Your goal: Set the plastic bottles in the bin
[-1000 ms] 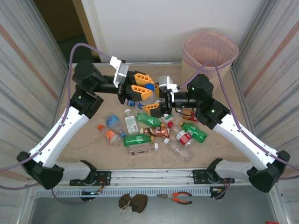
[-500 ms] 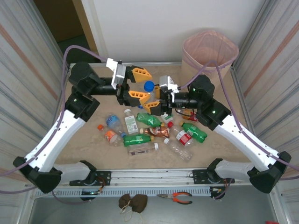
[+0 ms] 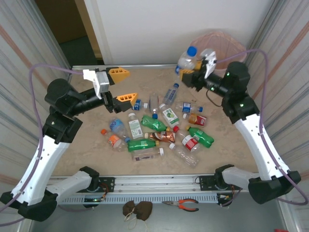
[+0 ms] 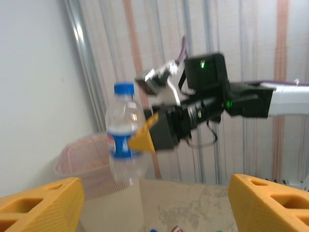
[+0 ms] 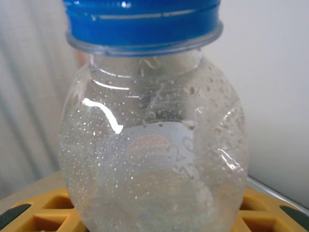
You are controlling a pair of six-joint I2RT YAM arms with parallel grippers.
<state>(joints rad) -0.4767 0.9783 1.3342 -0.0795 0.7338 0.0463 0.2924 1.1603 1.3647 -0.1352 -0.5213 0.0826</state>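
The right end effector (image 3: 189,73) was closed around a clear bottle (image 3: 185,61) with a blue cap (image 3: 192,50), holding it upright in the air just beside the bin (image 3: 235,47), not yet over the opening. From the left wrist, its orange fingers (image 4: 143,139) pressed the bottle (image 4: 123,145) at about label height, below the shoulder. The left end effector (image 3: 122,85) hung wide open with nothing in it, above the far left of the surface (image 3: 87,140). The loose bottles (image 3: 153,124) lay scattered on their sides in the middle of the surface.

Up close, the bottle (image 5: 154,159) looked empty apart from fine droplets on the inside, so it was probably very light. Its thin wall seemed dented and would likely buckle under a hard squeeze, and the smooth plastic could slip. A hold across the body seemed the safest, firm enough to stop it twisting. The lying bottles would likely roll when nudged.
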